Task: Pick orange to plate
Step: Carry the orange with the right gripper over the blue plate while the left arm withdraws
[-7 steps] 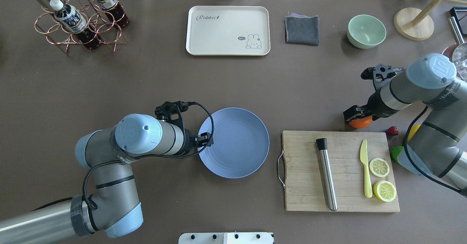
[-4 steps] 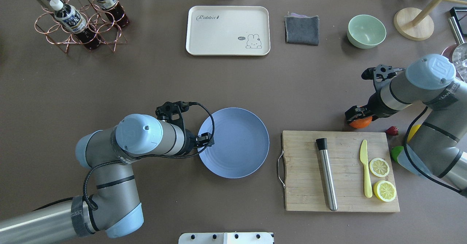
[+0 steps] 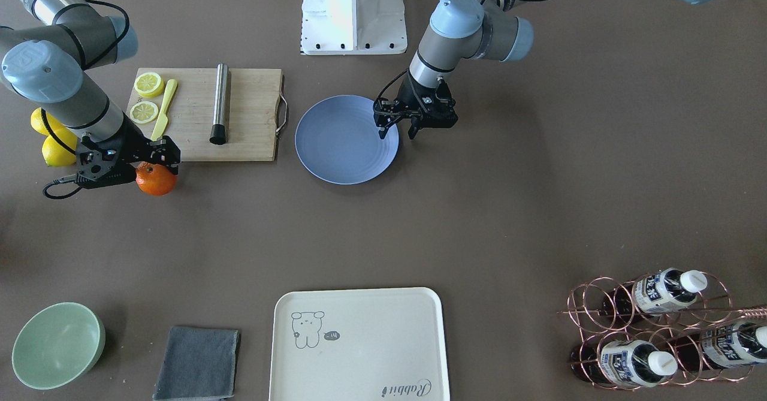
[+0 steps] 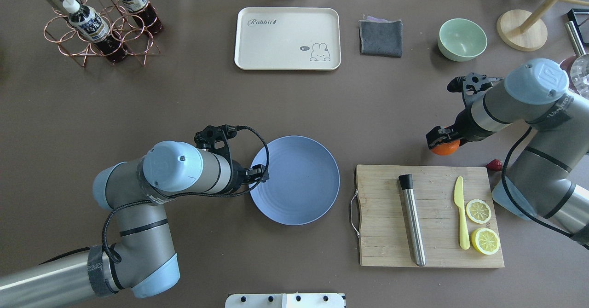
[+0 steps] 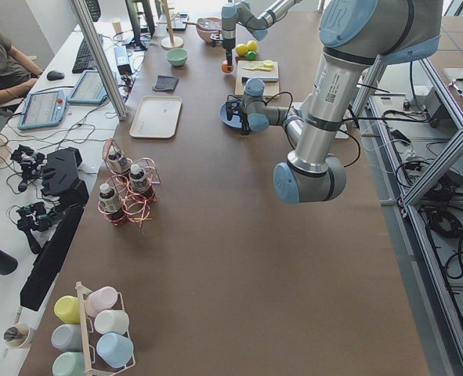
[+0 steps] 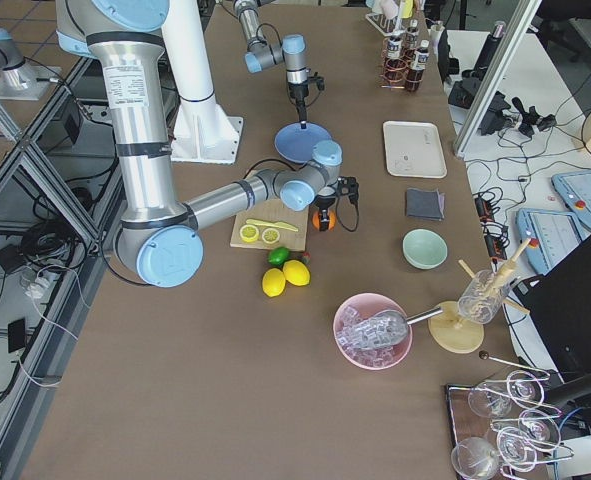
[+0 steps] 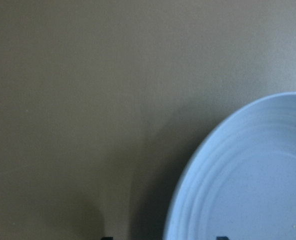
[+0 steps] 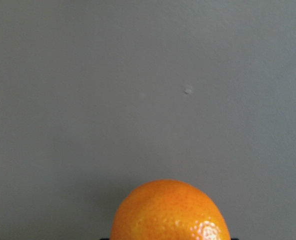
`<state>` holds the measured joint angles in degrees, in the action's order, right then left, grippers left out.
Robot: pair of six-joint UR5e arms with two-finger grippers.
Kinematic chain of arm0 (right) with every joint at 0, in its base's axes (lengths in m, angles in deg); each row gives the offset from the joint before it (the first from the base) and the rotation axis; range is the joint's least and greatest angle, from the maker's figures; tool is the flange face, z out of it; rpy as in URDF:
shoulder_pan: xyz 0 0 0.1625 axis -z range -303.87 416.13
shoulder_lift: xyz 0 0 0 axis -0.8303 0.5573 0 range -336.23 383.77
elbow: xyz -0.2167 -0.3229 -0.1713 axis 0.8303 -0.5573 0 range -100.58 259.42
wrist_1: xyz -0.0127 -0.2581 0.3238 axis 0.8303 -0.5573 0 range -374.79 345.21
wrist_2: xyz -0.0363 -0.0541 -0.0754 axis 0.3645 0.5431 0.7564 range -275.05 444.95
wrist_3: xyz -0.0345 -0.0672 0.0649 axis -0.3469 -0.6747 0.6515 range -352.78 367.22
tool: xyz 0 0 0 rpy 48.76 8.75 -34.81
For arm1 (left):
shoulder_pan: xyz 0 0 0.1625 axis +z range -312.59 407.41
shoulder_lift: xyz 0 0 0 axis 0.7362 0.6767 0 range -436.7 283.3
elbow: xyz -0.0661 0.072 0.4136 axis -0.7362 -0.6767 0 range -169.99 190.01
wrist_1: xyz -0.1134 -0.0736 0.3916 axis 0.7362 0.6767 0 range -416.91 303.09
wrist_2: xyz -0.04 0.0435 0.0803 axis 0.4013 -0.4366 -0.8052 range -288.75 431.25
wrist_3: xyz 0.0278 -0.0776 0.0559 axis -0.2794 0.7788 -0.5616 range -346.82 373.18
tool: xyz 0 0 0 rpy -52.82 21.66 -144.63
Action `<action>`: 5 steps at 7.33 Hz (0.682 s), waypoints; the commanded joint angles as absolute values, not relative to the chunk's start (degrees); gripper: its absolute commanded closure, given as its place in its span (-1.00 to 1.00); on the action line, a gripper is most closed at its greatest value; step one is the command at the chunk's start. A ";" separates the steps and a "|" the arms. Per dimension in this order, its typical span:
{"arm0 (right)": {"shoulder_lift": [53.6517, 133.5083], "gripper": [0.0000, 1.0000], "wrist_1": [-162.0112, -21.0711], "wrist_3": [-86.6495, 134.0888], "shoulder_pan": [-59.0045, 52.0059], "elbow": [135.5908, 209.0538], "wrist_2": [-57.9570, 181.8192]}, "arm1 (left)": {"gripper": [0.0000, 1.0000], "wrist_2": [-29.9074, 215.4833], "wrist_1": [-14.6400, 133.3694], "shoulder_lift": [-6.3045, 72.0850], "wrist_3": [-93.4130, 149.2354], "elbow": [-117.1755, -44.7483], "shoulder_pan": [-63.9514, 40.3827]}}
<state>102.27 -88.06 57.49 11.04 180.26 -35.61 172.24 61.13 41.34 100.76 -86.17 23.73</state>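
Note:
The small bright orange hangs in my right gripper, which is shut on it just beyond the far right corner of the cutting board. The right wrist view shows the orange at its bottom edge with bare table beyond. From the front the orange pokes out below the right gripper. The light blue-grey plate lies at the table's middle with nothing on it. My left gripper is open, its fingers straddling the plate's rim on my left side.
On the board lie a steel rod, a yellow knife and two lemon slices. Two whole lemons sit by my right arm. At the back are a cream tray, grey cloth, green bowl and bottle rack.
My right gripper has moved a little left and away from the board with the orange in it. The left arm has barely shifted.

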 commanded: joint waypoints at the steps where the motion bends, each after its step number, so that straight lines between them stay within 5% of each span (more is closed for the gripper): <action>1: 89.92 1.00 -101.50 66.91 16.80 184.08 -32.84 | -0.49 177.39 61.03 39.68 98.63 -86.67 18.00; 5: 79.95 1.00 -101.37 79.01 31.67 181.20 -22.20 | -0.49 188.03 61.38 33.80 82.28 -86.41 5.43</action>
<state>82.43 -101.34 77.00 28.04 182.43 -24.67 183.99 61.05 36.14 85.71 -86.32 9.29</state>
